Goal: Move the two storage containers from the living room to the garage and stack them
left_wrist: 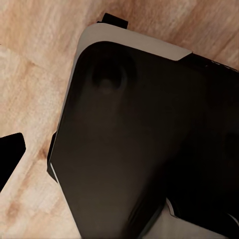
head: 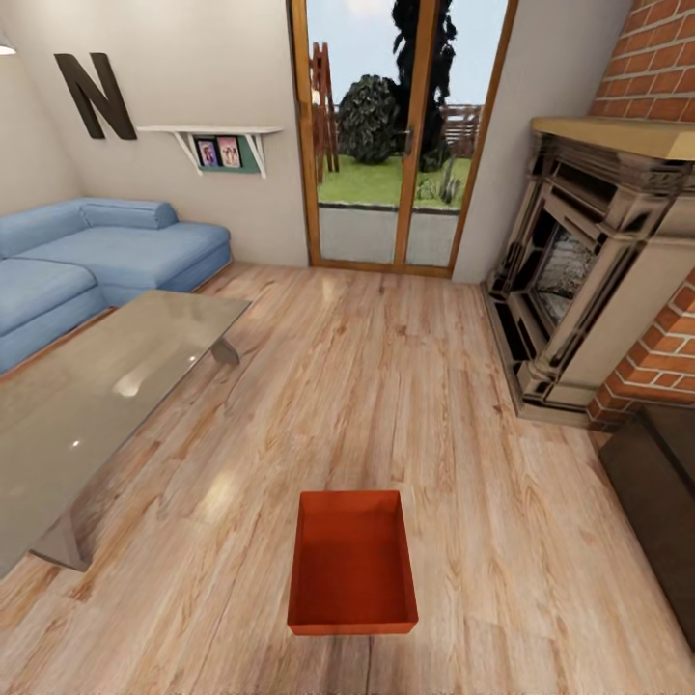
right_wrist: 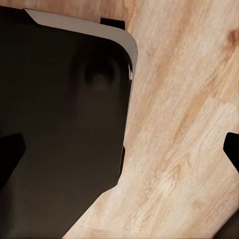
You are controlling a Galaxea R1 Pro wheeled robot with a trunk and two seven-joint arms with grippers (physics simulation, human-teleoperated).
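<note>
One orange-red storage container (head: 352, 565) sits open and empty on the living room's light wood plank floor (head: 405, 386), low in the head view and just ahead of me. In the right wrist view, my right gripper (right_wrist: 119, 152) hangs open over the planks, a dark fingertip (right_wrist: 231, 149) at each side edge. My left gripper (left_wrist: 119, 159) also looks open, with one dark fingertip (left_wrist: 11, 157) showing at the edge. Both wrist views look down on my black, white-rimmed base (left_wrist: 139, 139). The garage is out of view.
A glass table (head: 106, 386) stands at the left, with the blue sofa (head: 106, 251) behind it. The brick fireplace (head: 598, 270) fills the right side and a dark cabinet (head: 661, 502) sits below it. Glazed wooden doors (head: 396, 145) are straight ahead.
</note>
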